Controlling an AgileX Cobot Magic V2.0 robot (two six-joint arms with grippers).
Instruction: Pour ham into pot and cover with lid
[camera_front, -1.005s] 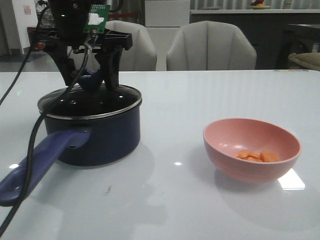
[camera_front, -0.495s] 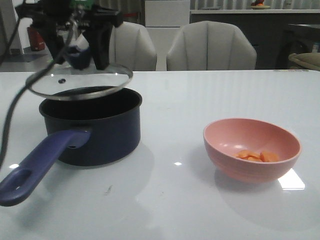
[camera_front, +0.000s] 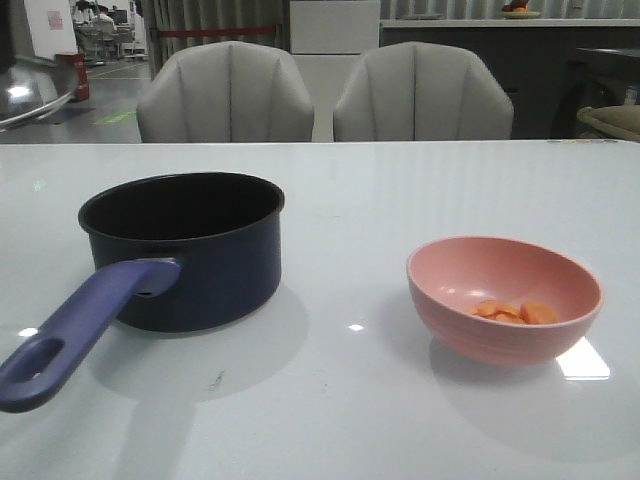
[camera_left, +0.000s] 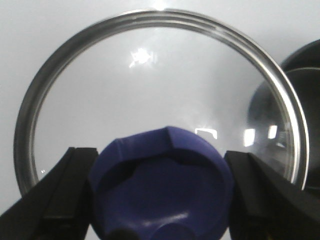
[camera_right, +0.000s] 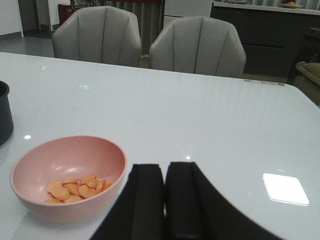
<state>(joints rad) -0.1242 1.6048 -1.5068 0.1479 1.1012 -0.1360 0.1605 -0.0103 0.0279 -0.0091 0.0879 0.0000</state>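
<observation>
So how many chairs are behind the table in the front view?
2. One chair stands behind the table's far edge, above the pot; the other chair is beside it, nearer the pink bowl's side.

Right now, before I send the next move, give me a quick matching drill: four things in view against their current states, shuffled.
Things:
1. pot
2. ham
3. lid
4. right claw

States:
A. shut, holding nothing
B. lying in the pink bowl
C. held by its knob in the left claw
D. uncovered, nothing visible inside

Pairs: 1-D, 2-B, 3-C, 4-A
</observation>
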